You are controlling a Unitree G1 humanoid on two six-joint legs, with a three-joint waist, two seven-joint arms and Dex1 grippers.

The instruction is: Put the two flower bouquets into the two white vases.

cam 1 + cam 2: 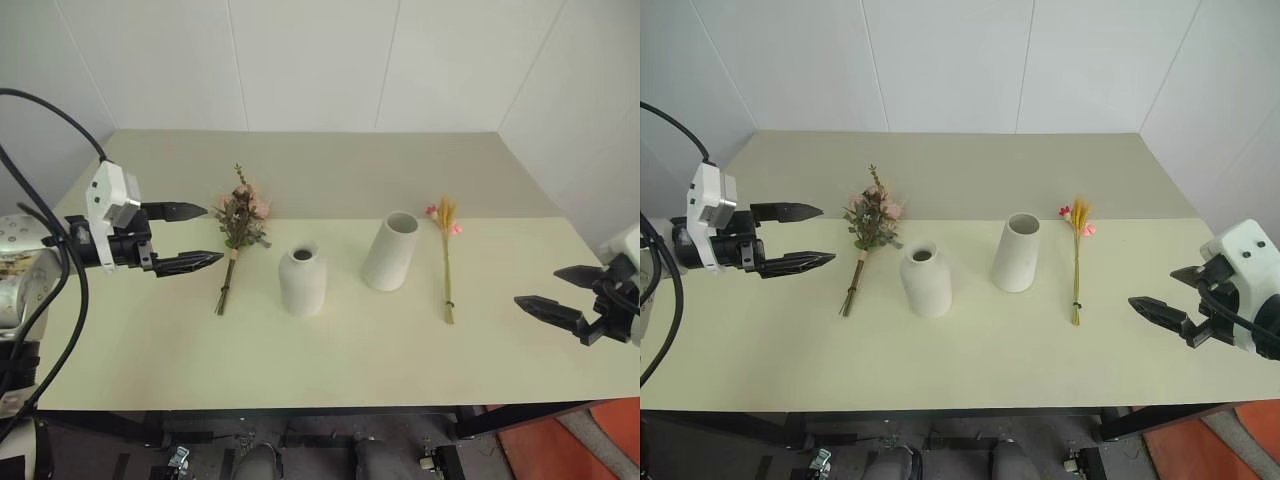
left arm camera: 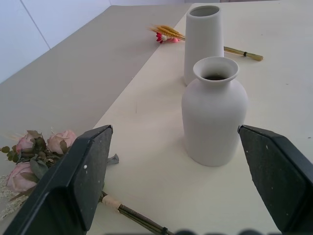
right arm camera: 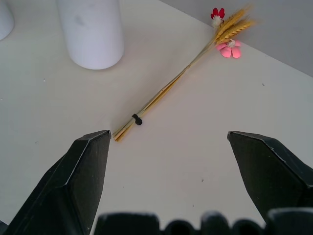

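The bushy bouquet (image 1: pixel 238 228) of pink roses and green leaves lies on the table, left of the bottle-shaped white vase (image 1: pixel 302 279). The tapered white vase (image 1: pixel 391 251) stands upright to its right. Further right lies the slim bouquet (image 1: pixel 447 256) of yellow stalks with small pink-red flowers. My left gripper (image 1: pixel 197 236) hovers open just left of the bushy bouquet, holding nothing. My right gripper (image 1: pixel 555 292) is open at the table's right edge, apart from the slim bouquet's stem end (image 3: pixel 128 126). In the left wrist view both vases (image 2: pixel 214 110) stand beyond the fingers.
The pale yellow-green table (image 1: pixel 330 350) meets white walls at the back and sides. A black cable (image 1: pixel 45 120) loops over my left arm. Dark frame parts and an orange floor patch (image 1: pixel 560 450) show below the front edge.
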